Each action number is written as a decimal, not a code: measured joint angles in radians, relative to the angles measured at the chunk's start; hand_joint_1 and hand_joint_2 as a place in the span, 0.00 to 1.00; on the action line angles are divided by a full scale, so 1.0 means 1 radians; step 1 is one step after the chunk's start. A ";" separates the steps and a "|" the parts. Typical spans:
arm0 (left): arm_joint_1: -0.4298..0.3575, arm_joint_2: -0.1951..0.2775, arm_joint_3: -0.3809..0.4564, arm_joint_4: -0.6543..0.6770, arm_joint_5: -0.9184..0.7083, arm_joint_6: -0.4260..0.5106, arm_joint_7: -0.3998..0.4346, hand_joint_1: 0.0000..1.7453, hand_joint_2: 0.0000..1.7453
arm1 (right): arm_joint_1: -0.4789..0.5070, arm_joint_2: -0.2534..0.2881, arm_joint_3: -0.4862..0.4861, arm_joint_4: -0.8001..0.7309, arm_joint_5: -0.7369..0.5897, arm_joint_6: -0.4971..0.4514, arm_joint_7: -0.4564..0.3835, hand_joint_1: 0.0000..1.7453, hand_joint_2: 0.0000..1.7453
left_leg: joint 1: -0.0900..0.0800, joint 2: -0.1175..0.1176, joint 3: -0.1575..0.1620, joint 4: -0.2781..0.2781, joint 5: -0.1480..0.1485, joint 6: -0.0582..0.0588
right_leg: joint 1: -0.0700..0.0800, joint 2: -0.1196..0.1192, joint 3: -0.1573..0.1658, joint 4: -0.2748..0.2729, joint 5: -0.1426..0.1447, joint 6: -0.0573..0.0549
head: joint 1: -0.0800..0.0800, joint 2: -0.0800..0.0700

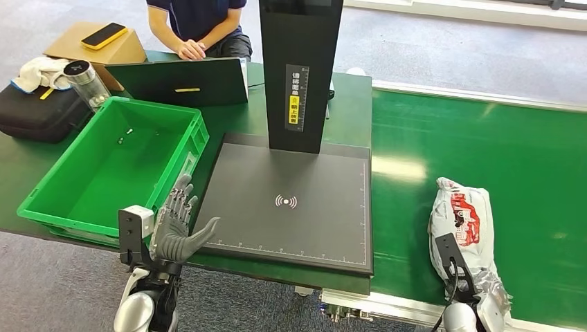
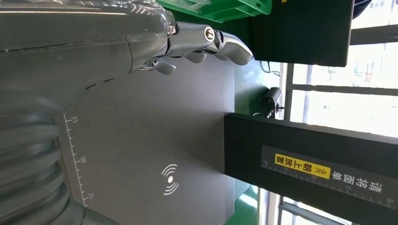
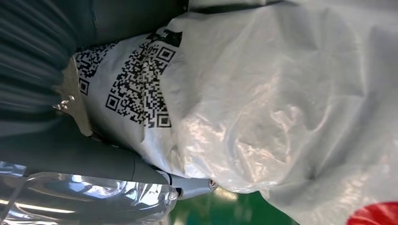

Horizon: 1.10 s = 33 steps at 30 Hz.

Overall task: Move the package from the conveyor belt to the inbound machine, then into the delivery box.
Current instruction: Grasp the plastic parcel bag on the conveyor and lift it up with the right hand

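The package (image 1: 460, 214), a white plastic bag with red print, lies on the green conveyor belt (image 1: 484, 124) at the right. My right hand (image 1: 484, 308) is at its near end; in the right wrist view the package (image 3: 263, 108) with its QR label fills my palm and the thumb (image 3: 187, 185) curls against its side. The inbound machine's black scan plate (image 1: 291, 228) sits in the middle, bare. My left hand (image 1: 176, 225) hovers open at the plate's front left corner, fingers (image 2: 225, 44) spread above the plate (image 2: 141, 140). The green delivery box (image 1: 111, 166) stands empty at the left.
The machine's black upright column (image 1: 299, 69) rises from the plate's far edge. A person (image 1: 201, 28) sits behind a black laptop (image 1: 180, 81) at the back. A black bag (image 1: 34, 111), a bottle (image 1: 86, 79) and a cardboard box (image 1: 97, 48) are at the far left.
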 joint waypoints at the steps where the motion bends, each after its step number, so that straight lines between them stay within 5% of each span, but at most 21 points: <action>1: 0.000 0.000 0.000 0.000 0.000 0.000 0.000 0.00 1.00 | -0.002 -0.002 0.000 0.003 0.000 0.000 0.000 1.00 1.00 | 0.000 0.000 0.000 0.000 0.000 0.000 | 0.000 0.000 0.000 0.000 0.000 0.000 | 0.000 0.000; 12: 0.002 0.000 0.006 0.000 0.015 -0.009 0.006 0.00 1.00 | -0.020 -0.012 0.016 0.022 -0.062 -0.008 -0.038 1.00 1.00 | 0.001 0.002 0.002 0.000 -0.001 0.000 | 0.001 0.002 0.002 -0.001 0.001 0.001 | 0.000 0.000; 19: 0.009 0.000 0.019 -0.007 0.022 -0.021 0.007 0.00 1.00 | -0.011 -0.008 0.031 -0.022 -0.188 -0.150 -0.138 1.00 1.00 | 0.000 0.003 0.002 0.000 0.000 0.001 | 0.000 0.002 0.001 -0.001 0.001 0.001 | 0.000 0.000; 26: 0.011 0.000 0.023 -0.011 0.024 -0.025 -0.003 0.00 1.00 | 0.031 0.023 0.036 -0.235 -0.343 -0.346 -0.392 1.00 1.00 | 0.000 0.001 -0.001 0.000 0.000 0.000 | 0.000 0.001 0.001 -0.001 0.001 0.001 | 0.000 0.000; 33: 0.007 0.000 0.016 -0.011 0.031 -0.034 -0.020 0.00 1.00 | 0.059 0.049 0.100 -0.437 -0.288 -0.407 -0.546 1.00 1.00 | 0.000 0.001 -0.001 0.000 -0.001 0.000 | 0.000 0.001 -0.001 -0.001 0.000 0.001 | 0.000 0.000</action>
